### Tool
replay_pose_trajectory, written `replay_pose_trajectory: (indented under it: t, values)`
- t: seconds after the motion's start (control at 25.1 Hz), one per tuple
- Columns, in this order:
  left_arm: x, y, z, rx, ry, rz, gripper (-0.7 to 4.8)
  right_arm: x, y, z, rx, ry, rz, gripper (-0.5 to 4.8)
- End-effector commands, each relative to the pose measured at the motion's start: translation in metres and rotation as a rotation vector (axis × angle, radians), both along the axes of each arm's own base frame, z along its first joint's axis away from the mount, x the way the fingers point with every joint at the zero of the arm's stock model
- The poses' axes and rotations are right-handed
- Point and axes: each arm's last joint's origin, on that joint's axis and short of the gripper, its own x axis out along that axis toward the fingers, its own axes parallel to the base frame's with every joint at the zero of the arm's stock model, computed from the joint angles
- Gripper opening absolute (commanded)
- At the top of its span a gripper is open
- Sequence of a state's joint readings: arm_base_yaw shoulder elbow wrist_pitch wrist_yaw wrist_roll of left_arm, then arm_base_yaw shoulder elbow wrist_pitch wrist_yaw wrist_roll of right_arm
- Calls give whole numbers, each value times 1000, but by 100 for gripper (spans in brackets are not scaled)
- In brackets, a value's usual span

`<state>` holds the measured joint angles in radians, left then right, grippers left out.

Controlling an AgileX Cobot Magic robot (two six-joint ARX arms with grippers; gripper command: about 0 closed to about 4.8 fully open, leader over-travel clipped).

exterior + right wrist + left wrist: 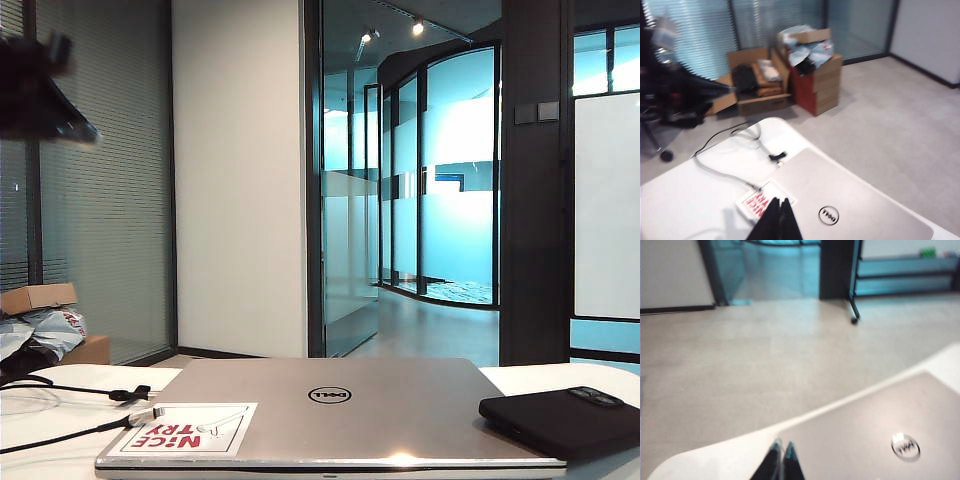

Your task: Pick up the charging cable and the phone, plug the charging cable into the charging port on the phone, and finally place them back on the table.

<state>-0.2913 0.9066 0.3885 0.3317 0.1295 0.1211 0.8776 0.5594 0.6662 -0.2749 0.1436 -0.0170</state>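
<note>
The black phone (562, 418) lies partly on the right edge of a silver laptop. The charging cable (90, 430) runs in from the left, and its silver plug tip (152, 411) rests by the laptop's sticker corner. In the right wrist view the plug tip (756, 188) and the black strap (776, 157) show on the table (680, 200). My right gripper (781, 202) is shut and empty above the sticker. My left gripper (782, 447) is shut and empty over the table's far edge (715, 455). A dark blur at the upper left is the left arm (40, 90).
The closed silver Dell laptop (340, 415) fills the table's middle, with a red-and-white sticker (190, 430) at its left corner. Cardboard boxes (810, 75) stand on the floor beyond the table. A second thin black cord (720, 137) trails off the table edge.
</note>
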Motion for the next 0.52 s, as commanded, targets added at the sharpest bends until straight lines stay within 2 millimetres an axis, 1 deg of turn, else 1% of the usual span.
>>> replay_pose_trajectory:
  t: [0.04, 0.16, 0.32, 0.36, 0.4, 0.44, 0.48, 0.52]
  values:
    - [3, -6, -8, 156, -13, -59, -6, -8, 5, 0, -18, 1, 54, -2]
    - [7, -9, -20, 257, 29, -96, -6, -11, 7, -1, -30, 9, 86, -2]
    - [14, -11, -39, 286, 131, -108, -3, -11, 7, -1, -30, 10, 83, -2]
    - [15, -12, -42, 291, 144, -110, 9, -11, 7, -1, -30, 10, 84, -2]
    - [16, -12, -46, 305, 165, -116, 74, -11, 7, -1, -30, 10, 84, -2]
    - [17, -12, -50, 333, 173, -127, 152, -11, 7, -1, -30, 10, 84, -2]
    - [18, -13, -54, 372, 177, -144, 248, -11, 7, -1, -30, 10, 84, -2]
    - [19, -13, -59, 413, 181, -162, 314, -11, 7, -1, -30, 10, 84, -2]
